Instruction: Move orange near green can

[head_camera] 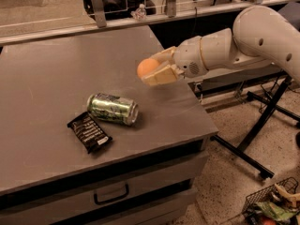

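The orange point(146, 68) is small, round and smooth, and it sits between the fingers of my gripper point(153, 69), held above the grey table point(56, 78) right of its middle. The gripper is shut on it, coming in from the right on a white arm. The green can point(112, 108) lies on its side on the table, below and left of the orange, with its silver rim pointing right. The orange is apart from the can, up and to its right.
A black snack wrapper point(89, 132) lies just left of and in front of the can. The table has drawers below its front edge point(110, 195). A black stand point(262, 125) and a wire basket point(272, 205) are on the floor at the right.
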